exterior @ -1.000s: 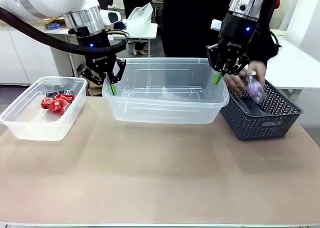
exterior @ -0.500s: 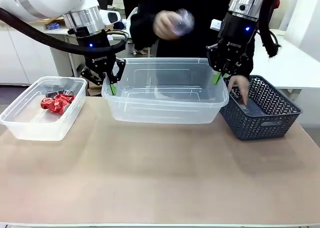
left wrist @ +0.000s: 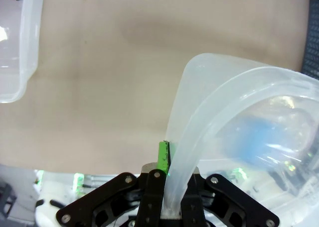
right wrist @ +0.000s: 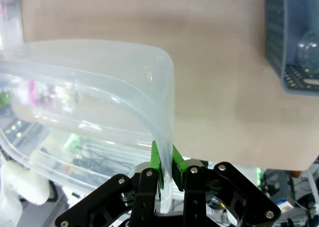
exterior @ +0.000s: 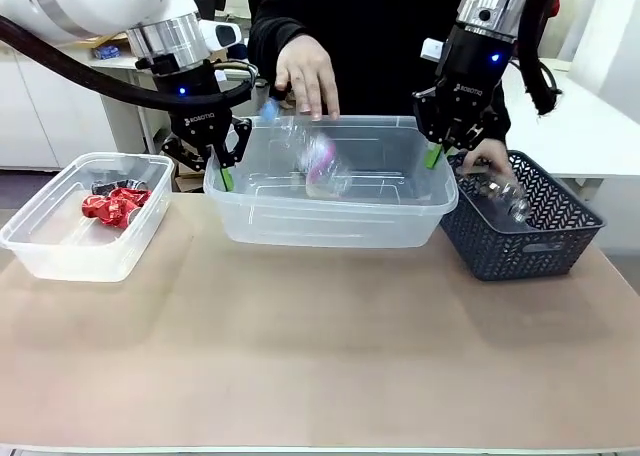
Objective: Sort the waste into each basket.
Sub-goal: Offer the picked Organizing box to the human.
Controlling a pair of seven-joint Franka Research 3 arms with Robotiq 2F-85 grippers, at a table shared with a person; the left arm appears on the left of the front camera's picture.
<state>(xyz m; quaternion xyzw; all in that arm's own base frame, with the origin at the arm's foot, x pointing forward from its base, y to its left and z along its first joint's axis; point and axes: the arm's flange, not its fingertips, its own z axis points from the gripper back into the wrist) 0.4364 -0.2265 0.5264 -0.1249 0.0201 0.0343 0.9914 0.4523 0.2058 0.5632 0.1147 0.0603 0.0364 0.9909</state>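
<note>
When holding the large clear tub (exterior: 330,226) above the worktop (exterior: 320,356), clamped at opposite rim corners by left tool (exterior: 226,174) and right tool (exterior: 434,157), treat the thin wall as light and flexible; take the bottle (exterior: 318,162) inside by its stiffer neck.

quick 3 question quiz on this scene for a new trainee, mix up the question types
1. True or false: the left end effector and the right end effector are each shut on the rim of the large clear tub.
2. What lies in the small clear tub? A) crushed red cans B) clear bottles C) nothing
3. Which container is the person's hand, beside the right end effector, reaching into?

Key: 1 true; 2 A; 3 the dark lattice basket.
</note>
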